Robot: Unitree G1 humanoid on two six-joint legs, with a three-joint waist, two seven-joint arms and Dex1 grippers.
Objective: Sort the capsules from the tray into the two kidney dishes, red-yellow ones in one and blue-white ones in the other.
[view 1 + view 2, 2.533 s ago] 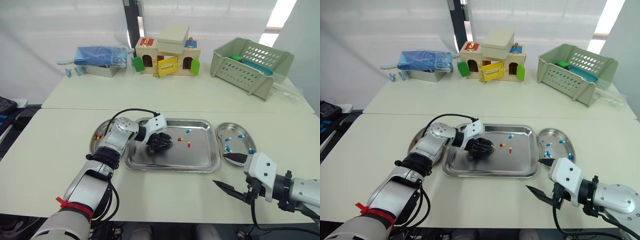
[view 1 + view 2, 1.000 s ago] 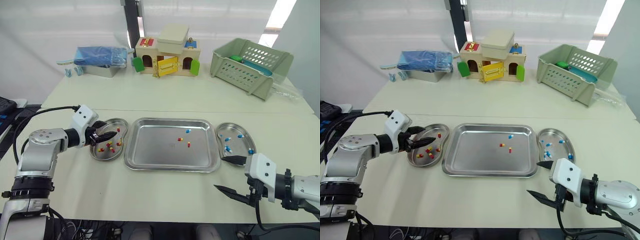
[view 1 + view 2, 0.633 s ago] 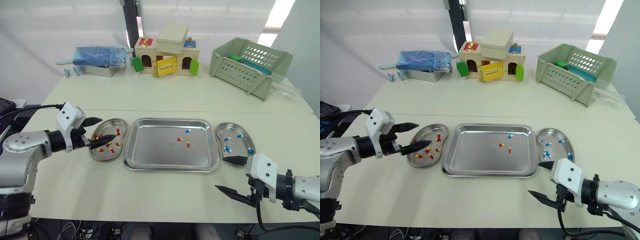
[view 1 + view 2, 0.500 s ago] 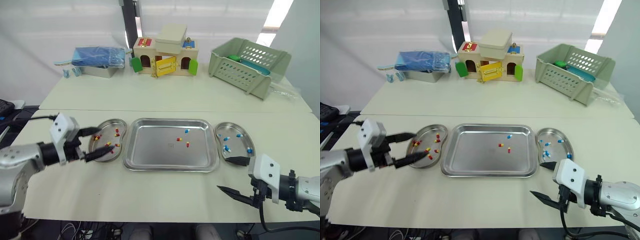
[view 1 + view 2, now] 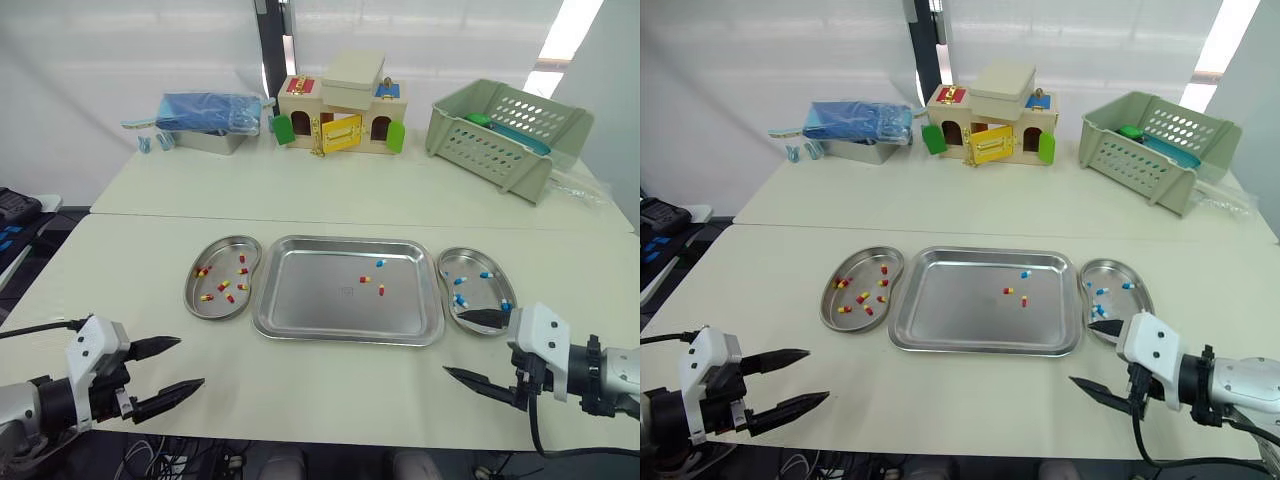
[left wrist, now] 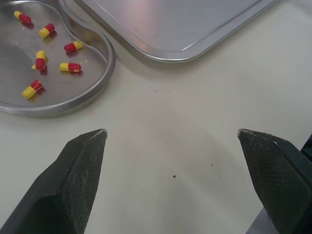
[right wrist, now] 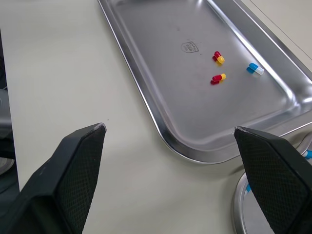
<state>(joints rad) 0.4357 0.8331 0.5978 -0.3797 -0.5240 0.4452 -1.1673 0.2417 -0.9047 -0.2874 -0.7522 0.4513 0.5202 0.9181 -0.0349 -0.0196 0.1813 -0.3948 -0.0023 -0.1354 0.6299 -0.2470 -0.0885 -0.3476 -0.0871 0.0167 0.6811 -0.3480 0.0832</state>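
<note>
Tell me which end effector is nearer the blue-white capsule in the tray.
Right. The right end effector hangs off the tray's near right corner, close to the blue-white capsule; the left end effector sits at the table's near left edge, far off.

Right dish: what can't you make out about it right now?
Near end: in the head views a finger of the right gripper covers that end of the right dish.
Most of the bowl: cut off in the right wrist view by the frame edge and that finger.
Blue-white capsules: too small to count reliably.
</note>
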